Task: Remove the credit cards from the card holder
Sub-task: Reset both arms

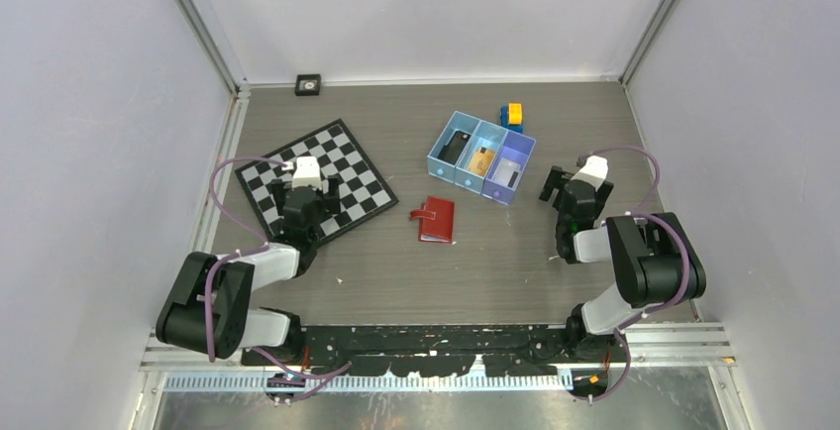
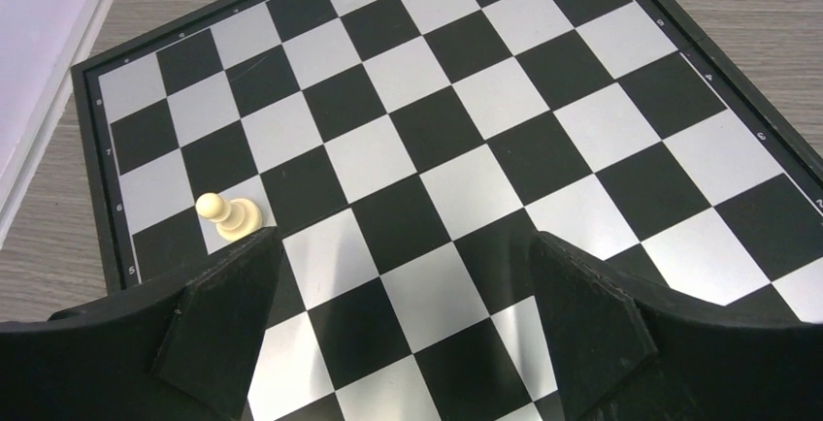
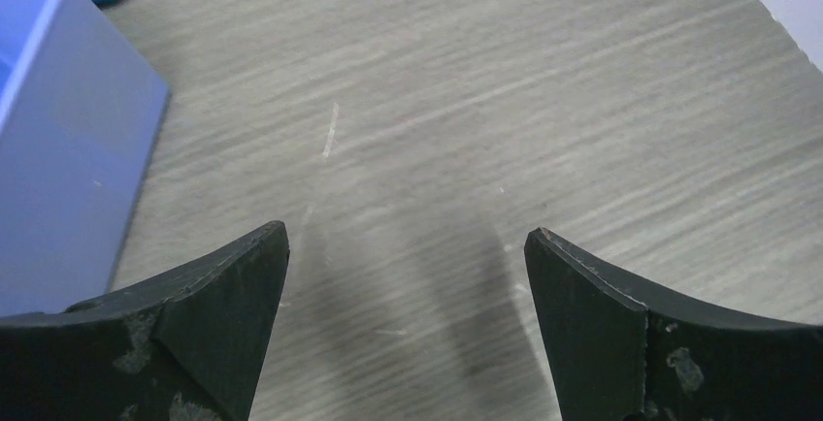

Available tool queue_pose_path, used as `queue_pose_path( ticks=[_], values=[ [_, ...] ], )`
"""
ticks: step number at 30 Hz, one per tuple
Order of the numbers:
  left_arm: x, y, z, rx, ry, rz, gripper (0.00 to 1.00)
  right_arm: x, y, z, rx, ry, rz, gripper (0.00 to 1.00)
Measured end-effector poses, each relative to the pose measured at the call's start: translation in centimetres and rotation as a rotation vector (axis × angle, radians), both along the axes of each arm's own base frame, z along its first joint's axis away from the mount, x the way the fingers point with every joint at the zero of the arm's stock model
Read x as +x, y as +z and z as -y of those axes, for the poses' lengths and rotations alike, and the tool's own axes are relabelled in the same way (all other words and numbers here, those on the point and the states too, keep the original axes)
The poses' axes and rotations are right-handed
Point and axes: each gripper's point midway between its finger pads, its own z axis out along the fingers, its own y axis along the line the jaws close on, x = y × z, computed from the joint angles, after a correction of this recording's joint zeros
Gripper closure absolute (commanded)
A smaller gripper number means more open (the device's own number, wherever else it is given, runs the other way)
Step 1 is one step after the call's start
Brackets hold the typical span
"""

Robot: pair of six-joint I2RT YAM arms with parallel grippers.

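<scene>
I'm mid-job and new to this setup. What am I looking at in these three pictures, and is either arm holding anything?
A left arm and a right arm are bolted at the near edge of the table. The wide picture looks down from above and behind them. The other two come from a camera on each wrist, with that arm's black fingers at the bottom.

The left gripper hovers open over a chessboard with one pale pawn. The right gripper is open over bare table beside the blue tray. A red wallet lies between board and tray. The tray's middle compartment holds an orange-gold card. Nothing is held.
</scene>
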Motion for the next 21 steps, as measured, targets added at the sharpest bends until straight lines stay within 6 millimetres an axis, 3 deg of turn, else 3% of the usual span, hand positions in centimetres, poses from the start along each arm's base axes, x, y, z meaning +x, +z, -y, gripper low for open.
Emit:
queue_pose_path(
  ticks=[3, 9, 13, 15, 18, 21],
  values=[
    [0.1, 0.2, -0.3, 0.0, 0.02, 0.011, 0.01, -0.8, -0.7, 0.5, -0.004, -0.023, -0.003, 0.04],
    [-0.1, 0.5, -0.5, 0.009, 0.022, 0.03, 0.07, -0.5, -0.1, 0.6, -0.004, -0.031, 0.028, 0.03],
    [0.5, 0.9, -0.5, 0.037, 0.006, 0.061, 0.01, -0.5, 0.0, 0.6, -0.003, -0.031, 0.034, 0.03],
    [1.0, 0.4, -0.7, 0.051, 0.008, 0.08, 0.0, -0.5, 0.0, 0.6, -0.003, -0.031, 0.034, 0.03],
    [1.2, -2.5, -1.6, 0.056, 0.021, 0.032, 0.0, -0.5, 0.0, 0.6, -0.003, -0.031, 0.034, 0.03],
    [2.0, -2.0, -1.9, 0.035, 0.013, 0.047, 0.03, -0.5, 0.0, 0.6, -0.003, -0.031, 0.035, 0.03]
  ],
)
